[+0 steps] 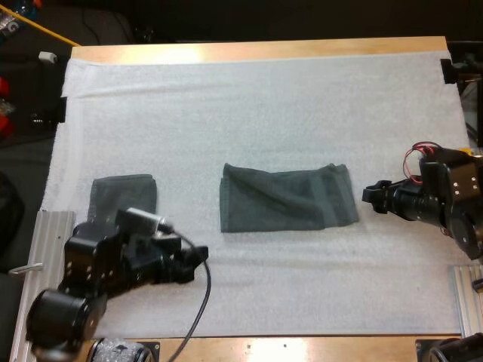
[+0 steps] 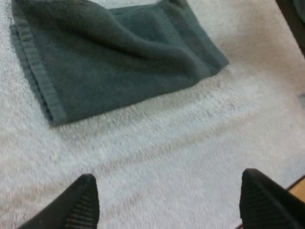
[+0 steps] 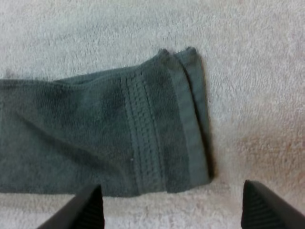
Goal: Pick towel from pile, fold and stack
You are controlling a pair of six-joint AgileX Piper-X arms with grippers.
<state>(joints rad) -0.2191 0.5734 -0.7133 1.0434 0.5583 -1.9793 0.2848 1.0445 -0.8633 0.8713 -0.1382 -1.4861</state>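
The towel [image 1: 287, 197] lies flat in the middle of the mat [image 1: 264, 98]. It looks doubled over lengthwise into a wide band, with a few soft ridges running across it. It is dark grey-green terry, so I judge it light, limp and a bit grippy against the mat. It will sag and drape the instant it is lifted, and a one-sided pull would drag it out of square instead of turning it over. The best holds look like the corners of the short ends, where the layers meet. The hemmed edge [image 3: 193, 124] at my right-hand end is thicker and should pinch well, as long as the fingers catch both layers.

The right end effector [image 1: 371, 194] sits just beside that end, raised and pointed at it. Its fingers are spread wide, clear of the cloth, with nothing between them. The left end effector [image 1: 198, 260] is on the near side of the towel, off its left corner. It is also wide open and empty, over bare mat.

Further left, a folded towel [image 1: 123, 196] rests near the mat's edge, partly behind my left arm. I take it as the stack to build on. The wooden worktop [image 1: 256, 50] shows as a rim beyond the mat.
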